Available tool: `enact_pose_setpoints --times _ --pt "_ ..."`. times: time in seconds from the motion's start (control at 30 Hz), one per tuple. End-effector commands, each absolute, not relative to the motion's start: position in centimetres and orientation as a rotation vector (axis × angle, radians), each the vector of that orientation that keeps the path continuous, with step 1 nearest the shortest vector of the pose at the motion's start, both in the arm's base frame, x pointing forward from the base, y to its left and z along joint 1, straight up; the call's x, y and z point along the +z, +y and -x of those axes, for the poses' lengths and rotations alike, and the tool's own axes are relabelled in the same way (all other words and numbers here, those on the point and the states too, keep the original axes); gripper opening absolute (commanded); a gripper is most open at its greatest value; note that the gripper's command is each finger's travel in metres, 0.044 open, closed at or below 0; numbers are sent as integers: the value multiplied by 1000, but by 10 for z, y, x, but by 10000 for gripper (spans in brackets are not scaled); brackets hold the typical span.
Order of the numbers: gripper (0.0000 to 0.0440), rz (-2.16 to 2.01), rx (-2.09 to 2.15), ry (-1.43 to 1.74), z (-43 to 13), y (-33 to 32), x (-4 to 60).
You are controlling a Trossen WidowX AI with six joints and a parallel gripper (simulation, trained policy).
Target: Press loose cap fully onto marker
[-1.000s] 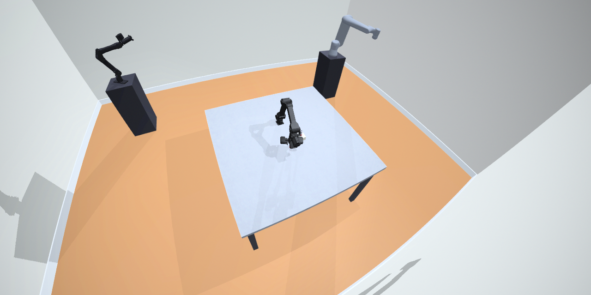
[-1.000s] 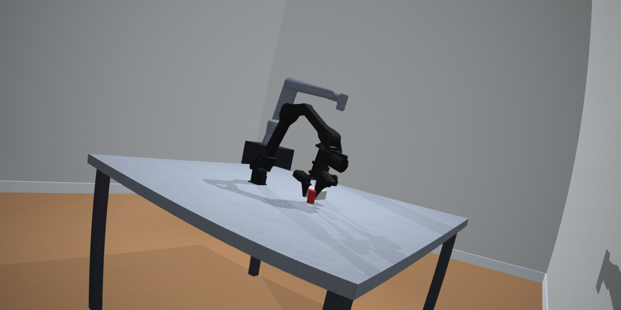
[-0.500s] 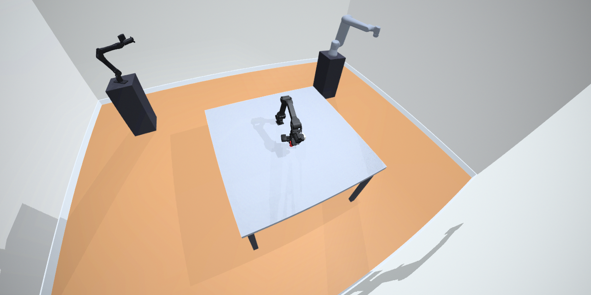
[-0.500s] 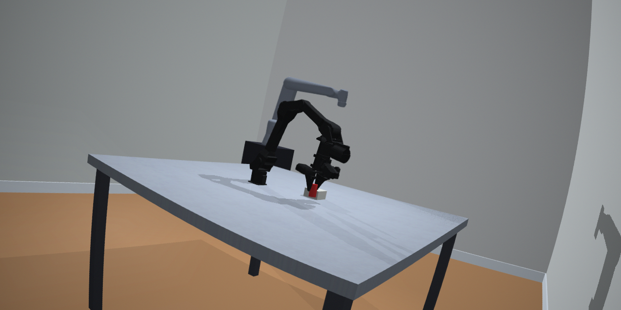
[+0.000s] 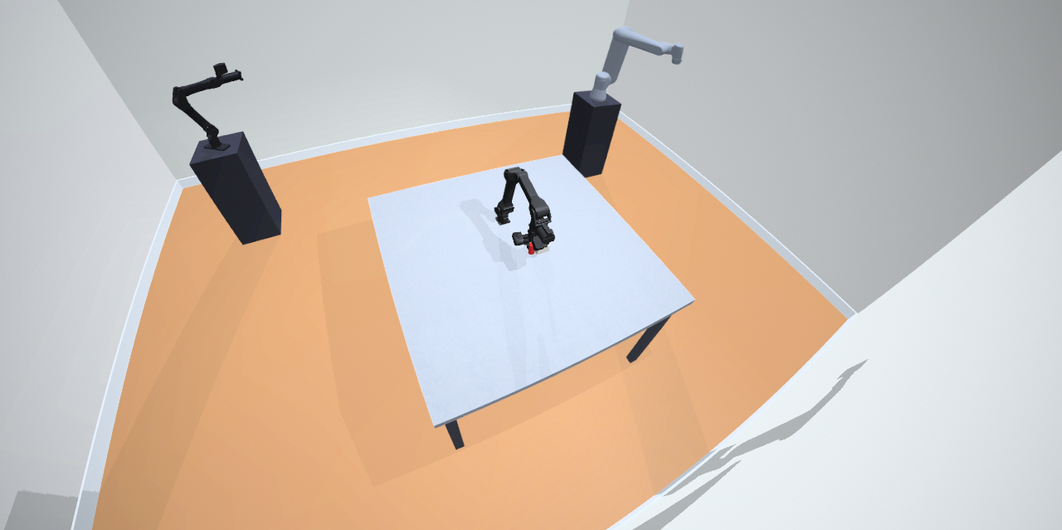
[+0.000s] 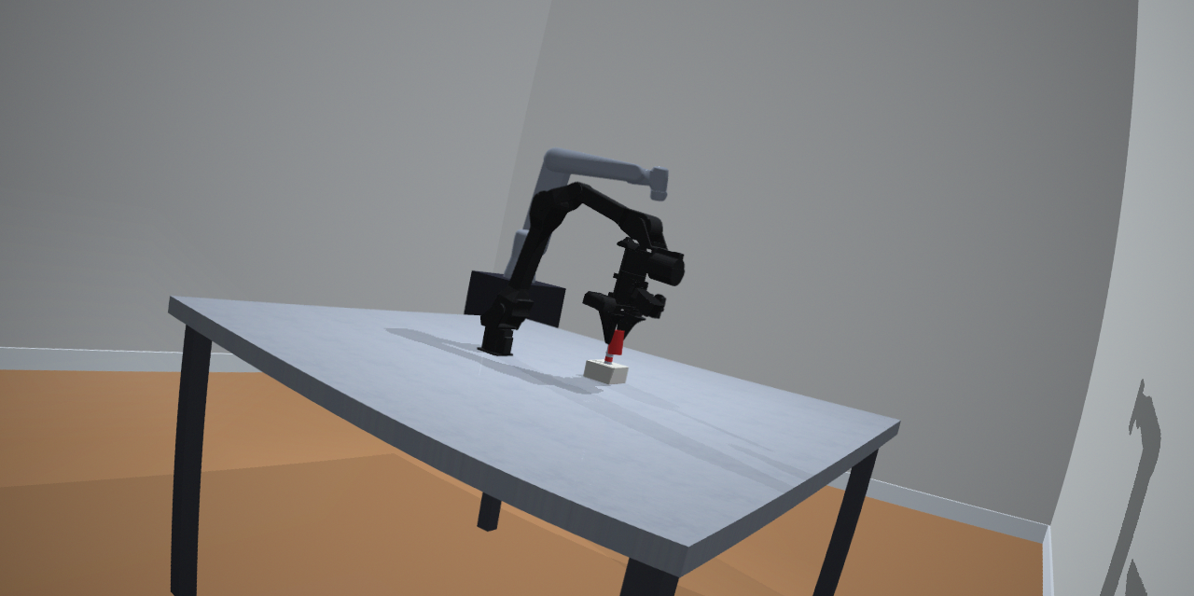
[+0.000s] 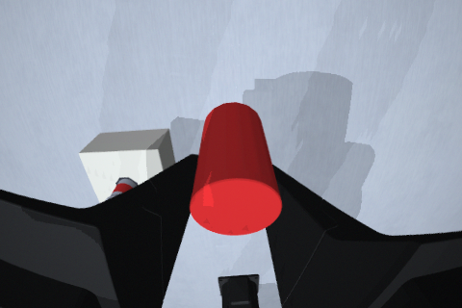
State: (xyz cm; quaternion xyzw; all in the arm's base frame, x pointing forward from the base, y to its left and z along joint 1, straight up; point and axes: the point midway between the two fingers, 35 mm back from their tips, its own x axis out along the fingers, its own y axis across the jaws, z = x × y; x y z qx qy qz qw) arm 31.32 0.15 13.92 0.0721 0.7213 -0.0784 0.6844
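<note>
We see a broad pale blue-grey table (image 5: 474, 348) (image 6: 375, 383) (image 7: 48, 58) beneath the white, box-shaped holder block (image 5: 543, 250) (image 6: 604, 372) (image 7: 125, 141), our landmark. The black, jointed robot arm (image 5: 531, 192) (image 6: 617, 210) arches from its base, well apart from the block, to bring its black two-fingered gripper (image 5: 532, 245) (image 6: 614, 338) (image 7: 231, 168) near it. We find the gripper closed partway, with the red, tapering cylindrical cap (image 5: 531, 248) (image 6: 616, 342) (image 7: 233, 154) clamped between its fingers. The cap is held above the table near the block, apart from the marker. In the wrist view, we see part of the grey marker with its red band (image 6: 608, 358) (image 7: 123, 189) on the block, but a finger hides the rest. From the exterior, the cap covers the marker's upper part, and from the top we cannot make the marker out.
</note>
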Motion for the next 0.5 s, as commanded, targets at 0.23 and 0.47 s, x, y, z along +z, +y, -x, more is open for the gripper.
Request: enact_pose_setpoints --times 0.23,0.47 --pt "14 -138 -121 1631 -291 40 166" --pt "0 -105 -87 1657 -271 64 175"
